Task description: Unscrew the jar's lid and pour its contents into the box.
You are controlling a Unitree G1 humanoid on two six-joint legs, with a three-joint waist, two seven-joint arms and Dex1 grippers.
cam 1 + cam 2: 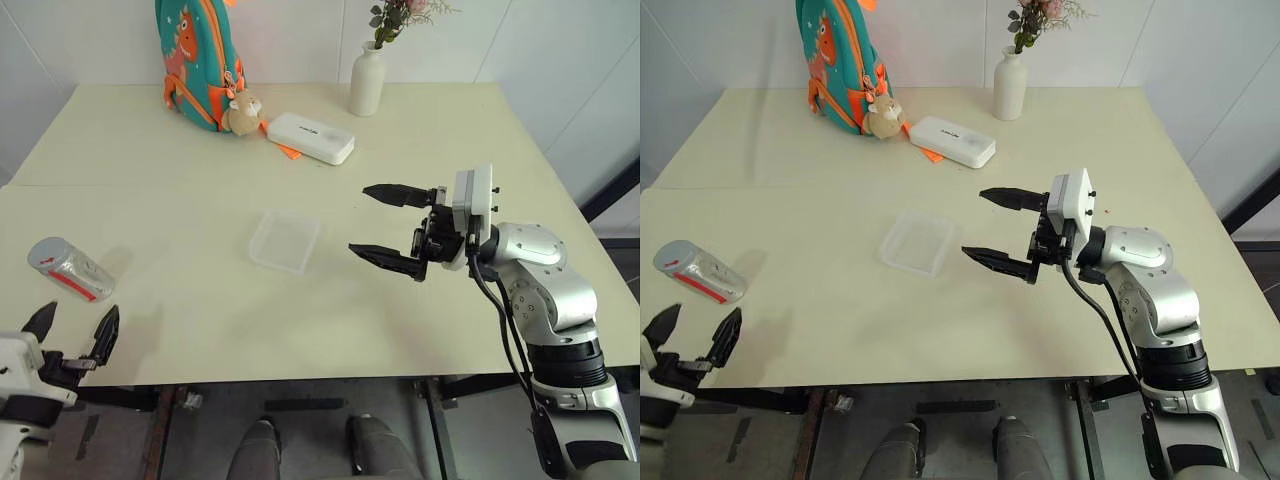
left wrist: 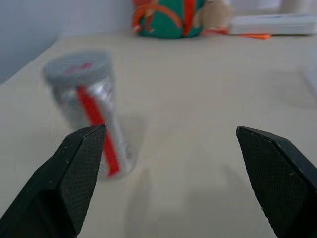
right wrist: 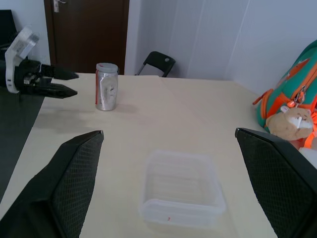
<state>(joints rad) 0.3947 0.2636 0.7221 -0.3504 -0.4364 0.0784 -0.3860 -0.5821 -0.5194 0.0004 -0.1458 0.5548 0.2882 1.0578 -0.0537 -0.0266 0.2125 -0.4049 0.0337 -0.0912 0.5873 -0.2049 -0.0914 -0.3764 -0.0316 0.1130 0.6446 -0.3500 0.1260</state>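
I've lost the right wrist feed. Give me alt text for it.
A clear plastic box sits on the cream table between the right gripper's two open black fingers. Beyond it the jar stands upright near the table's far edge, with the open left gripper level beside it, not touching. A teal backpack and a plush toy sit off to one side.

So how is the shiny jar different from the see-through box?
The jar is a silvery cylinder with a red mark; the box is a clear, flat, square tray. The jar sits near the table's left edge by the left gripper; the box sits mid-table beside the right gripper. Neither is held.
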